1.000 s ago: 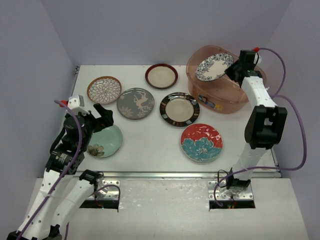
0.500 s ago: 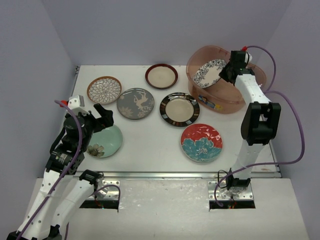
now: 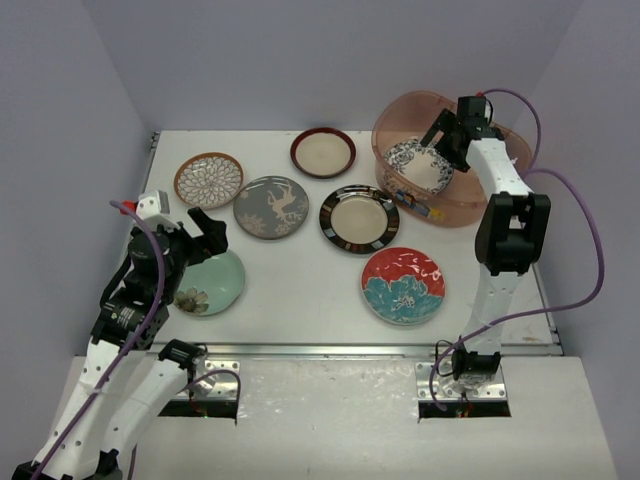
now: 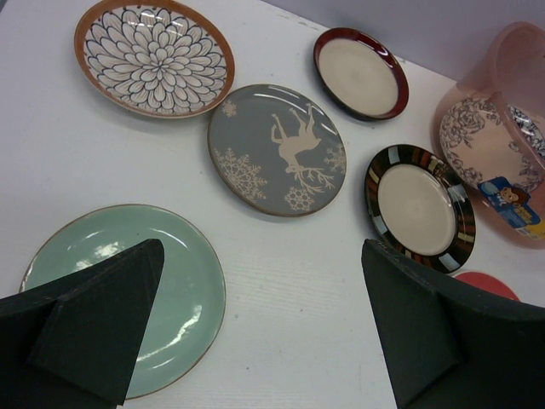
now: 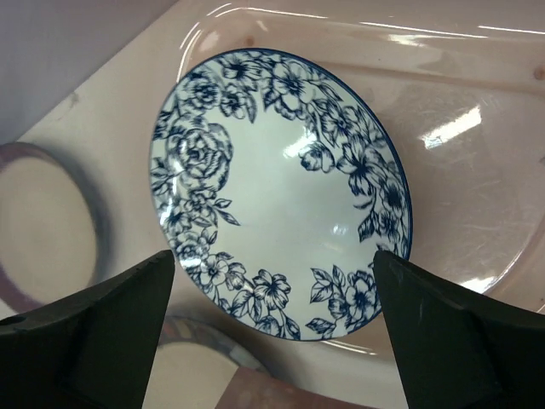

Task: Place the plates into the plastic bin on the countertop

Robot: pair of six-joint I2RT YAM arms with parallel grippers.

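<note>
six plates point(image 3: 404, 285) lie flat on the matte white countertop point(image 3: 300, 290), all left of or in front of the pinkish plastic bin point(image 3: 470, 205). plain lilac walls point(image 3: 300, 60) rise just behind the bin. the blue-flowered plate point(image 5: 281, 192) rests inside the bin. the right gripper point(image 3: 449, 140) hangs over it, fingers spread wide, gripping nothing. well left of the bin, the left gripper point(image 4: 261, 245) gapes empty above the mint plate point(image 4: 183, 290).
</note>
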